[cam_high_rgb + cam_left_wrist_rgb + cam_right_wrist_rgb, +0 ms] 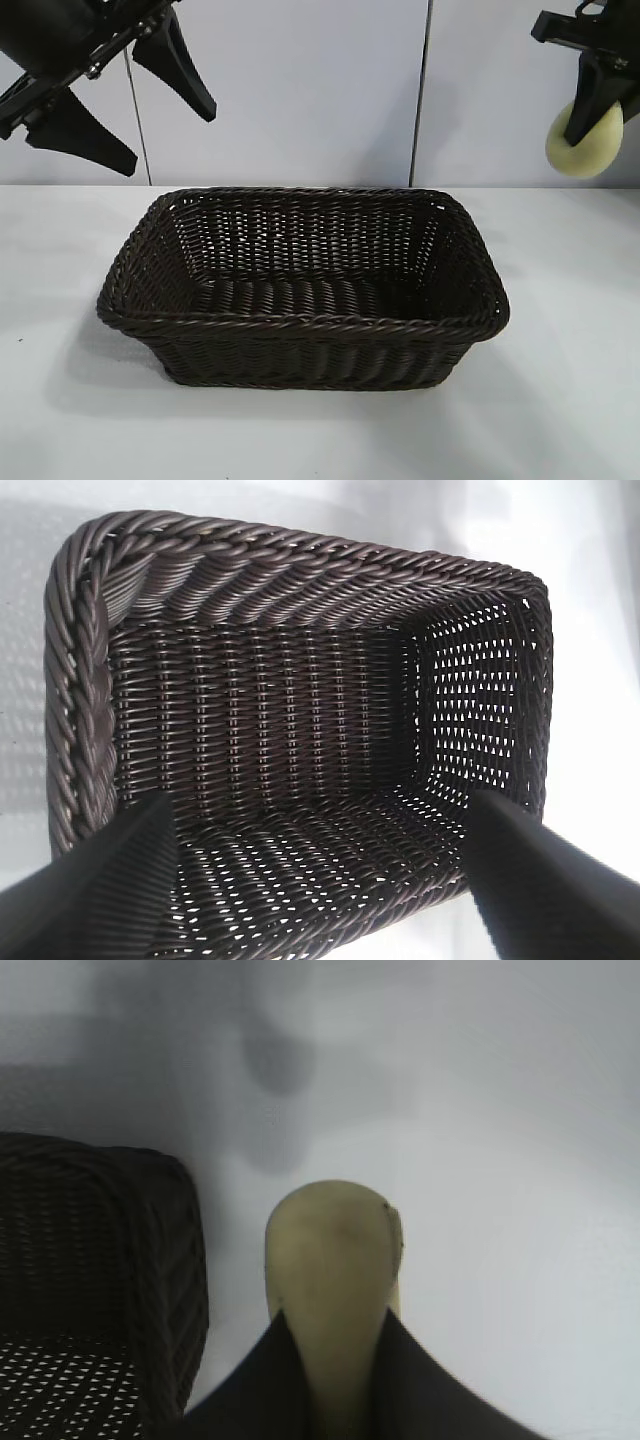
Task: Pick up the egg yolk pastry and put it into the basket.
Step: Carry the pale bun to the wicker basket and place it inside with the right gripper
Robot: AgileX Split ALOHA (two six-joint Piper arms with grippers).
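The dark brown wicker basket [300, 290] stands in the middle of the white table, with nothing showing inside it. My right gripper [592, 118] is shut on the pale yellow egg yolk pastry [585, 140] and holds it high in the air, above the table and to the right of the basket. In the right wrist view the pastry [335, 1260] sits pinched between the black fingers [270, 1385], with the basket's corner [100, 1260] beside it. My left gripper [125, 100] hangs open and empty above the basket's left end; its view looks down into the basket [300, 730].
The white table [560, 400] surrounds the basket on all sides. A white panelled wall [320, 90] stands behind it.
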